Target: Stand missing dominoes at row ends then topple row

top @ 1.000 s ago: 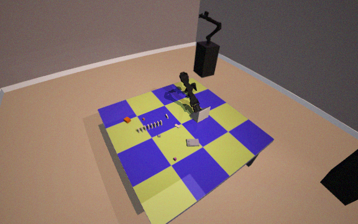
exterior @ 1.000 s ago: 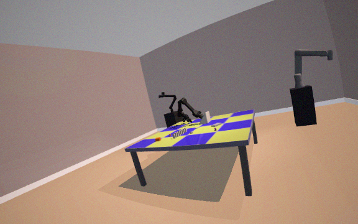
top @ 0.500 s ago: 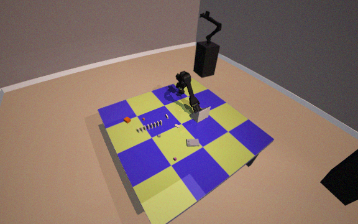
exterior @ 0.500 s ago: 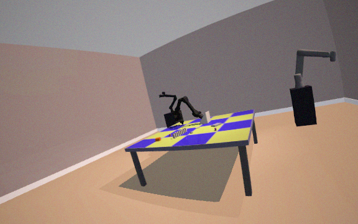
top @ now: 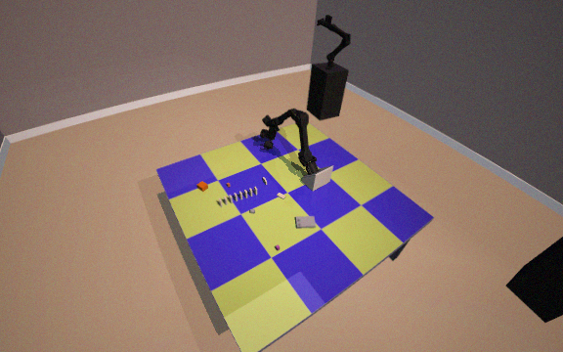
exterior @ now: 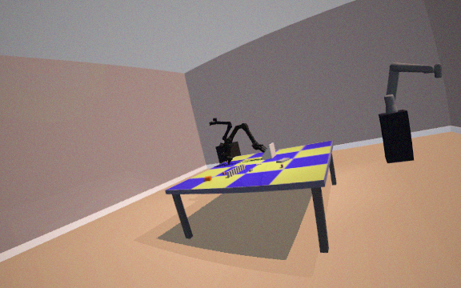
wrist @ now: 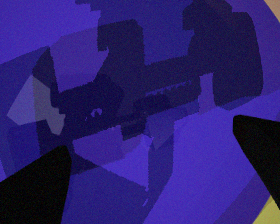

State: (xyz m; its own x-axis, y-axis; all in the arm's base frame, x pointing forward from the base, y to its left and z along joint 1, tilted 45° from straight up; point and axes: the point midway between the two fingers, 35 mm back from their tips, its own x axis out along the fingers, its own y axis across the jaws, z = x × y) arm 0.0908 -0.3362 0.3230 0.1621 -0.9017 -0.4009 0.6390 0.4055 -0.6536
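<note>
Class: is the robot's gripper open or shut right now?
Open. In the wrist view the two fingers stand far apart with only the blue table between them; the gripper holds nothing.

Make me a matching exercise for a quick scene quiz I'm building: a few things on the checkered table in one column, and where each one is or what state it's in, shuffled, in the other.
Things:
1. Tool
2. Orange block
3. Row of standing dominoes
4. Loose domino

Places or states:
A. Lying flat, right of the row in the top view
B. Near the table's left edge in the top view, on a blue square
C. Open, empty, above a far blue square
D. Upright, crossing from yellow to blue

Pairs: 1-C, 2-B, 3-D, 4-A
</note>
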